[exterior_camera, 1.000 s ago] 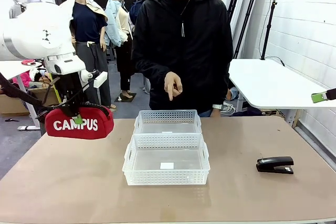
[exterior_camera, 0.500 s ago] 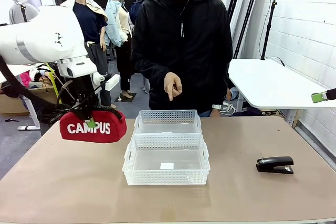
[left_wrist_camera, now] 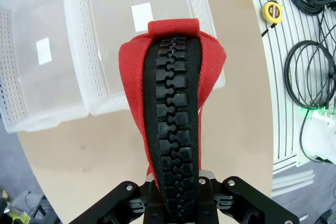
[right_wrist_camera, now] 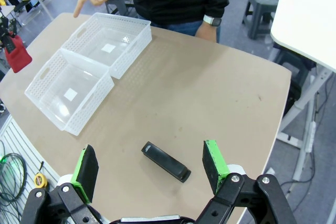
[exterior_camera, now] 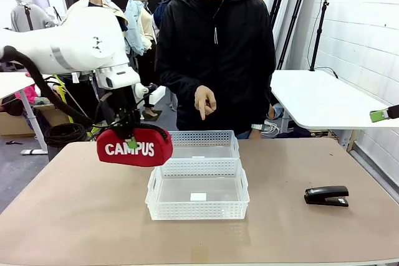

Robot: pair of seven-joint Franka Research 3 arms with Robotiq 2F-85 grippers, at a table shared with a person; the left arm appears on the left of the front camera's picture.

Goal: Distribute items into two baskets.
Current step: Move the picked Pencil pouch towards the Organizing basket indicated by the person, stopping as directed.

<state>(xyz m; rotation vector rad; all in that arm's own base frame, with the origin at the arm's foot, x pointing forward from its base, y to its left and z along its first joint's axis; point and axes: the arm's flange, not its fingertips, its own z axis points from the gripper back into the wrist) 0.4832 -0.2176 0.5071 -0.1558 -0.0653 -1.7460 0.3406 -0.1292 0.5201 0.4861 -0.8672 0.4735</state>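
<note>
The red pouch (exterior_camera: 134,147) with white "CAMPUS" lettering hangs above the table, just left of the two baskets. My left gripper (exterior_camera: 129,135) is shut on its top, and the left wrist view looks down the pouch's black zipper (left_wrist_camera: 176,145). The far basket (exterior_camera: 199,136) and the near basket (exterior_camera: 197,207) stand side by side at mid-table, both bare inside. On the table at the right lies the black stapler (exterior_camera: 326,195). My right gripper (right_wrist_camera: 149,169) hangs open high above the stapler (right_wrist_camera: 165,162), its green pads (right_wrist_camera: 212,162) wide apart.
A person in a black jacket stands at the far side, one hand (exterior_camera: 204,101) pointing down over the far basket. A white side table (exterior_camera: 324,101) stands at the right. A tape measure (left_wrist_camera: 273,10) and cables (left_wrist_camera: 310,72) lie beyond the table edge.
My left arm has carried the pouch to the right, from the table's left side up to the baskets' left edge. The right gripper, the stapler and the person's hand have stayed put.
</note>
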